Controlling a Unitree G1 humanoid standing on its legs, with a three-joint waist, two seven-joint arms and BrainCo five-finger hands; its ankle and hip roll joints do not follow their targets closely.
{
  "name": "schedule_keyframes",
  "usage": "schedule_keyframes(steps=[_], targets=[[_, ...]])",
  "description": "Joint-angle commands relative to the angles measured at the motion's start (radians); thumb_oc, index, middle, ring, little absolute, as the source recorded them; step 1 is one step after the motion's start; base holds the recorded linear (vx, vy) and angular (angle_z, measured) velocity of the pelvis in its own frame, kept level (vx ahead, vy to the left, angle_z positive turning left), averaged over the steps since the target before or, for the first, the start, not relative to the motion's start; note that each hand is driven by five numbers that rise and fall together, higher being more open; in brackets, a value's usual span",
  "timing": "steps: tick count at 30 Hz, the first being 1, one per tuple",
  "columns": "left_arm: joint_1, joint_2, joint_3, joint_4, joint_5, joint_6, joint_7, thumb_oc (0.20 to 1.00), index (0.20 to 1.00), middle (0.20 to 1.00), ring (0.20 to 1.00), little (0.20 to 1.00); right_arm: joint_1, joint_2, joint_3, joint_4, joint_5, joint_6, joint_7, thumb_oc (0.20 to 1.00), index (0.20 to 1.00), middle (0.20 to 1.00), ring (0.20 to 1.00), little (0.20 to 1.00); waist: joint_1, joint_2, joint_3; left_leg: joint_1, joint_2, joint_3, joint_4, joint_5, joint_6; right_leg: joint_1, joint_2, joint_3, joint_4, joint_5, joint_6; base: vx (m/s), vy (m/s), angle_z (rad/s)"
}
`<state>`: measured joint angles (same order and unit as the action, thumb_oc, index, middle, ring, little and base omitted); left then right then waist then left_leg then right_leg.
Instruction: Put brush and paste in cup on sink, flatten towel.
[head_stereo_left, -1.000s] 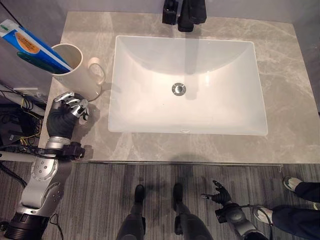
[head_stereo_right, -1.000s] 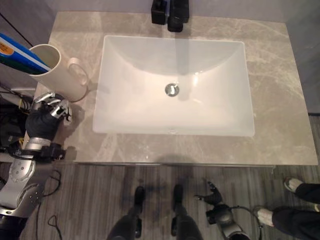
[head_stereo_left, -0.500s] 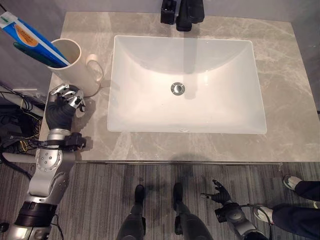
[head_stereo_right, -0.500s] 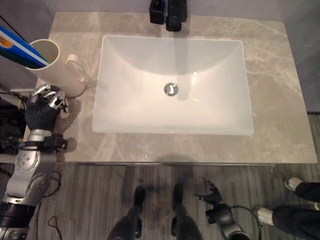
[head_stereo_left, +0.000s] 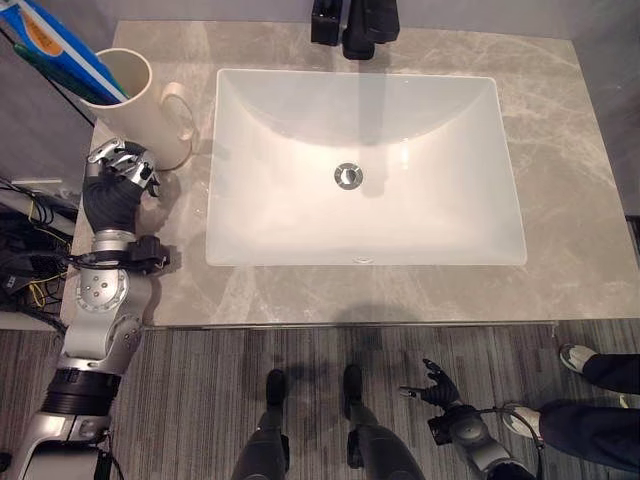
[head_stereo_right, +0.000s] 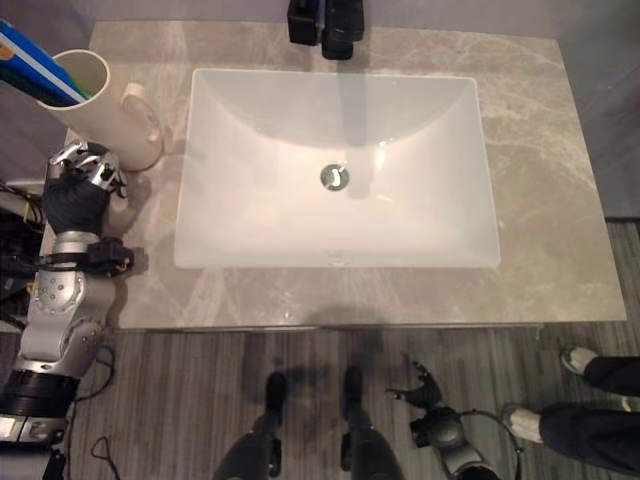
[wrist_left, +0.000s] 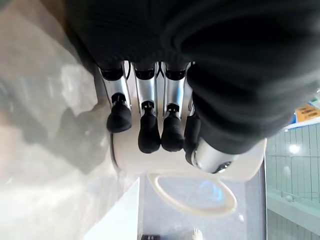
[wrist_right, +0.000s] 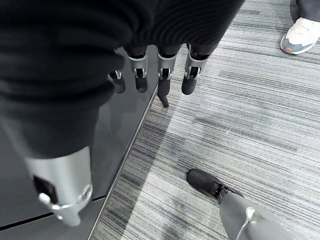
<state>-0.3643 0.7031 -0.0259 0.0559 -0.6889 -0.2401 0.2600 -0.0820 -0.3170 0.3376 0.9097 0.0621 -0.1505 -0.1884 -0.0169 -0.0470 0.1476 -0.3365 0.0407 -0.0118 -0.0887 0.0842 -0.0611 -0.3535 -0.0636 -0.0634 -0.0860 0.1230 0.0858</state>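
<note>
The left hand (head_stereo_left: 118, 175) is held over the counter (head_stereo_left: 560, 150) with its fingers (wrist_left: 149, 135) curled and nothing in them. Just beyond its fingertips the cup (head_stereo_left: 130, 100) is seen upright, handle toward the sink (head_stereo_left: 365, 170), with the toothpaste (head_stereo_left: 50, 40) and brush standing in it. The right hand (head_stereo_left: 432, 385) is hung low over the floor (wrist_right: 250, 115), fingers loosely spread, empty. Past it, a person's shoe (wrist_right: 302, 35) is seen.
</note>
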Motion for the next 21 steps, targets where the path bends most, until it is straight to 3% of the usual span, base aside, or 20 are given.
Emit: schedule_keyframes(steps=[1, 21], targets=[[-0.060, 0.050, -0.035, 0.039, 0.029, -0.023, 0.020, 0.200, 0.200, 0.200, 0.200, 0.200, 0.012, -0.018, 0.024, -0.033, -0.012, -0.008, 0.000, 1.000, 1.000, 1.000, 1.000, 1.000, -0.004, -0.021, 0.003, -0.001, 0.041, -0.007, 0.001, -0.017, -0.027, 0.007, -0.084, -0.022, -0.001, -0.009, 0.082, 0.00, 0.000, 0.00], [-0.396, 0.157, -0.198, 0.289, -0.023, -0.020, 0.059, 0.200, 0.200, 0.200, 0.200, 0.200, 0.002, -0.028, 0.060, -0.030, 0.006, -0.011, 0.006, 1.000, 1.000, 1.000, 1.000, 1.000, -0.022, -0.022, -0.001, -0.007, 0.048, -0.011, 0.001, -0.015, -0.032, 0.003, -0.082, -0.029, -0.001, -0.009, 0.086, 0.00, 0.000, 0.00]])
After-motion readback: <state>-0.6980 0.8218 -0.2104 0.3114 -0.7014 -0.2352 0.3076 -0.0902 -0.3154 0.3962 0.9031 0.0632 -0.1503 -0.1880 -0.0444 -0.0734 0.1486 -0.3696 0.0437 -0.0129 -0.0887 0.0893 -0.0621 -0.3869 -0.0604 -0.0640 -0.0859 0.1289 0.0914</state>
